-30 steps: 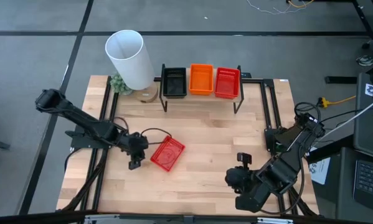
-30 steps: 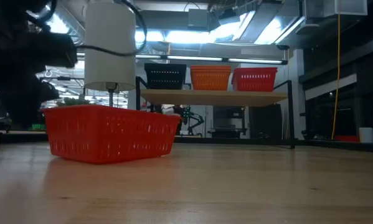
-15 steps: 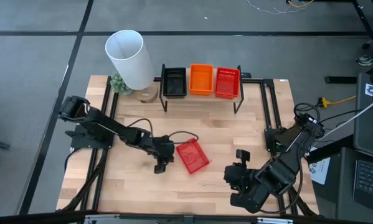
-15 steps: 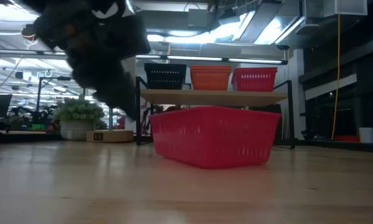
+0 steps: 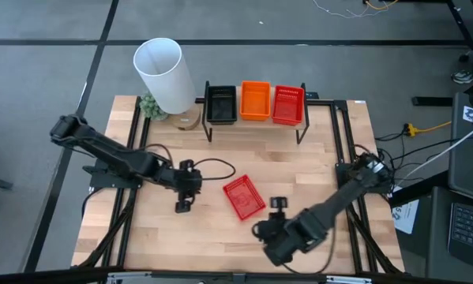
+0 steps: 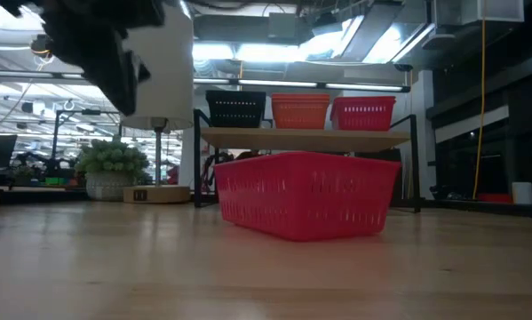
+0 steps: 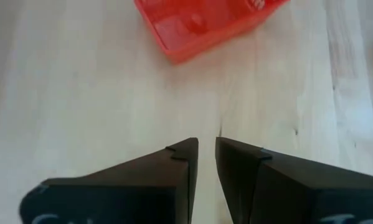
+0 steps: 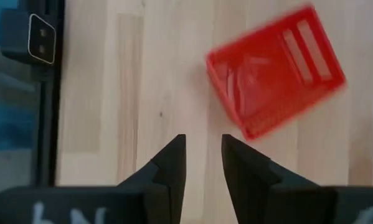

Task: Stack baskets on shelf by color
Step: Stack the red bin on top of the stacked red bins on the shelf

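A loose red basket (image 5: 243, 196) rests upright on its base in the middle of the table; it also shows in the low view (image 6: 305, 194). The shelf (image 5: 256, 125) stands at the far edge and carries a black basket (image 5: 220, 103), an orange basket (image 5: 255, 101) and a red basket (image 5: 287, 105). My left gripper (image 5: 182, 205) hangs to the left of the loose basket, apart from it, fingers slightly open; its wrist view shows the basket (image 7: 205, 22) ahead. My right gripper (image 5: 277, 204) is just right of the basket, slightly open, touching nothing (image 8: 203, 146).
A tall white cylinder (image 5: 163, 75) and a small green plant (image 5: 149, 105) stand at the far left corner beside the shelf. Bare wood lies around the loose basket. Black frame rails (image 5: 348, 142) run along the table's left and right sides.
The loose red basket has slid along the table toward the right and turned about, staying on its base. My left gripper went with it to the right, then drew back toward the left. My right arm has reached from the near right corner toward the basket.
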You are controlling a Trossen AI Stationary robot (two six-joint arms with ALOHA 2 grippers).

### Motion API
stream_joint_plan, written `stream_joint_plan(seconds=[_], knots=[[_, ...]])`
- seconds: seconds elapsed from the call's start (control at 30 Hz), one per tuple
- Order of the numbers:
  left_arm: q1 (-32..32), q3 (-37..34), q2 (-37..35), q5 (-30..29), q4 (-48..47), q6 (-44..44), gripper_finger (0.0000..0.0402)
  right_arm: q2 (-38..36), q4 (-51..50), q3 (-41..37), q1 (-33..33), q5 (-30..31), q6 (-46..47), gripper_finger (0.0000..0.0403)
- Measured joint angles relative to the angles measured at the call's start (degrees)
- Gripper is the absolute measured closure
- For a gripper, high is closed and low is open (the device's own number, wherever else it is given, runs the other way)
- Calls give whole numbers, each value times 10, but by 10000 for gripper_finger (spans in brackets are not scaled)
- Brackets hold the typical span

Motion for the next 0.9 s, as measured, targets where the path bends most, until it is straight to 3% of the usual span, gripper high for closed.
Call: stream_joint_plan(seconds=[0.17, 0.3, 0.53, 0.9], knots=[[-19, 0, -36, -47, -19, 0, 353, 38, 76, 0, -43, -9, -152, 301], [-29, 0, -52, -78, -54, 0, 353, 72, 96, 0, -72, -47, -209, 301], [-53, -1, -118, -150, -139, -30, 353, 122, 74, 0, -104, -93, -225, 301], [-94, -1, -264, -217, -188, -30, 353, 129, 56, 0, -126, -82, -228, 301]])
